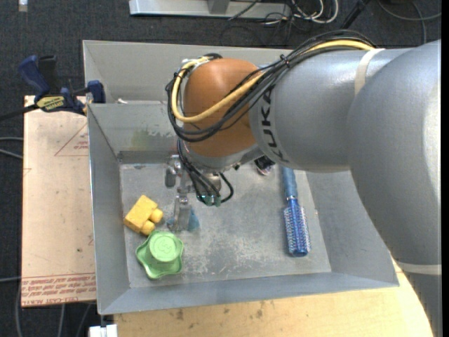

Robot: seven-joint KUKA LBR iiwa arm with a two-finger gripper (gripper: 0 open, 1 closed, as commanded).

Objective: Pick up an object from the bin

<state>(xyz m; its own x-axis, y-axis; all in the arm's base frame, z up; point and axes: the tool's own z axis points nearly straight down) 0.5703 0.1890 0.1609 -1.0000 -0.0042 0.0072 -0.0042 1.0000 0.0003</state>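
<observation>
The gripper point(184, 216) hangs low just right of the yellow block point(143, 214), apparently not touching it; whether its jaws are spread cannot be told. The green cup point(160, 254) sits just below the block.

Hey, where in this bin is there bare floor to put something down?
The widest bare floor lies in the middle, between the gripper and the blue brush, running to the front wall of the bin. The left front corner is crowded: the yellow block and green cup sit close beside the gripper.
</observation>
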